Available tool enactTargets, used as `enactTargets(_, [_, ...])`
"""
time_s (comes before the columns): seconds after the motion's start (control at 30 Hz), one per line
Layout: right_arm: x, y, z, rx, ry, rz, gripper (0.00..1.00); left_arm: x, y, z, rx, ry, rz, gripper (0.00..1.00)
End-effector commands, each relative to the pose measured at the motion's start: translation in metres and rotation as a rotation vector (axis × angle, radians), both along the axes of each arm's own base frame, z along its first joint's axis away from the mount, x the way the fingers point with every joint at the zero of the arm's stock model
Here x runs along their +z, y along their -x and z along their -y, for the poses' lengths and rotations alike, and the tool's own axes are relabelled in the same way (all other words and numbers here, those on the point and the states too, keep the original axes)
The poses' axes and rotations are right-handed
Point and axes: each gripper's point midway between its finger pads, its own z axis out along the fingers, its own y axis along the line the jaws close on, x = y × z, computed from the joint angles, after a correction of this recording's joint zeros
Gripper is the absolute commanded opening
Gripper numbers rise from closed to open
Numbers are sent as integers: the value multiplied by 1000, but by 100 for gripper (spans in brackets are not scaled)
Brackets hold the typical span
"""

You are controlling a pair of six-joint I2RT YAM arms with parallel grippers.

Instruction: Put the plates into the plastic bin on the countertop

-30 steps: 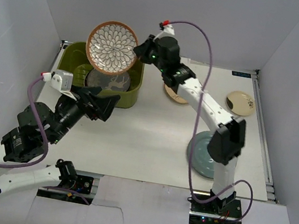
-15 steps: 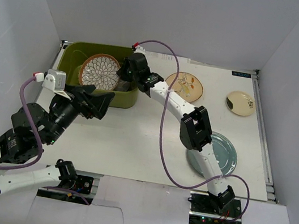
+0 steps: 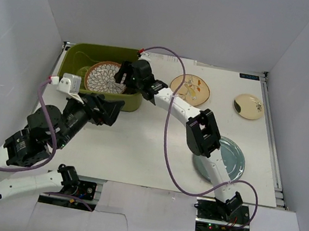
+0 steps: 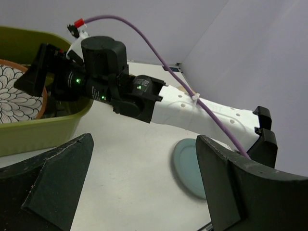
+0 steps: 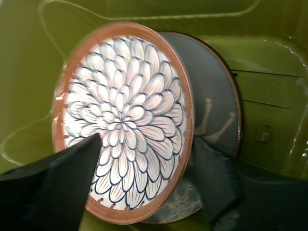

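The brown-rimmed white petal plate (image 3: 104,76) (image 5: 125,115) lies tilted inside the olive-green plastic bin (image 3: 103,49) (image 5: 269,57), leaning over a grey plate (image 5: 211,110) with a white figure. My right gripper (image 3: 123,76) (image 5: 147,144) reaches into the bin, its jaws open wide on either side of the petal plate's near edge. My left gripper (image 3: 114,109) (image 4: 144,139) hangs open and empty over the countertop (image 3: 149,144), just in front of the bin. A pale blue plate (image 3: 227,157) (image 4: 187,168), a tan floral plate (image 3: 190,89) and a small cream plate (image 3: 248,106) lie on the countertop.
White walls close in the countertop on the left, back and right. The right arm stretches across from the front right to the bin, passing over the pale blue plate. The bin's near wall (image 4: 38,132) stands close to my left gripper.
The right arm brought the petal plate down from above the bin into it, and its jaws opened. The left arm barely moved.
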Motion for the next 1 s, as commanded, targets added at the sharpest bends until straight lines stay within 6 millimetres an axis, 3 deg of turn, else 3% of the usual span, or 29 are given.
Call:
enactTargets(0.0, [128,7,0,-4,-170,193,84,-13,-2,2,14,-5,-58,98])
enactTargets(0.07, [143,7,7,-16,-160,227,93,-13,-3,5,11,7,-73,98])
enactTargets(0.1, [161,12,13,-20,-167,249,96,-13,-2,6,7,13,-79,98])
enactTargets(0.13, [162,10,20,-41,-142,265,98,-15,-2,10,-5,12,-89,98])
enactTargets(0.17, [166,11,26,-55,-130,276,95,-14,-2,11,-10,19,-95,98])
enactTargets(0.2, [185,17,35,-66,-136,300,94,-13,-1,13,-16,38,-106,98])
enactTargets(0.27, [177,17,53,-103,-68,316,90,-16,-2,20,-30,44,-124,98])
enactTargets(0.3, [194,23,65,-117,-71,339,90,-15,-2,22,-33,59,-133,98])
enactTargets(0.33, [177,24,76,-142,-16,327,90,-17,-3,26,-41,56,-144,98])
enactTargets(0.37, [194,32,92,-156,-7,358,90,-18,-3,29,-45,59,-152,98])
enactTargets(0.4, [192,35,101,-169,15,362,90,-17,-3,32,-51,75,-164,98])
enactTargets(0.43, [168,39,116,-192,76,339,90,-22,-5,40,-65,67,-185,98])
enactTargets(0.47, [187,49,133,-206,70,367,90,-25,-5,45,-75,69,-200,98])
enactTargets(0.53, [183,60,159,-239,105,371,91,-33,-6,59,-102,80,-245,98])
enactTargets(0.6, [173,81,199,-272,148,366,95,-50,-8,85,-164,55,-304,98])
enactTargets(0.63, [198,98,226,-297,102,401,99,-56,-9,95,-182,65,-330,98])
enactTargets(0.67, [165,106,250,-314,159,363,98,-73,-11,113,-217,31,-380,98])
enactTargets(0.73, [157,122,288,-355,140,351,80,-93,-15,131,-237,23,-434,98])
enactTargets(0.77, [150,137,328,-405,123,355,74,-103,-14,141,-261,13,-461,98])
enactTargets(0.8, [146,144,345,-418,100,350,63,-123,-19,152,-266,-17,-498,98])
enactTargets(0.83, [142,152,362,-441,93,344,43,-134,-22,161,-275,-14,-513,97])
enactTargets(0.87, [147,166,394,-498,75,360,39,-146,-24,167,-278,-27,-534,96])
enactTargets(0.9, [125,173,402,-492,97,332,34,-169,-26,179,-290,-61,-578,94])
enactTargets(0.93, [131,183,416,-516,74,355,27,-176,-29,188,-304,-63,-585,93])
enactTargets(0.97, [108,190,421,-509,111,316,26,-186,-30,195,-313,-74,-605,92])
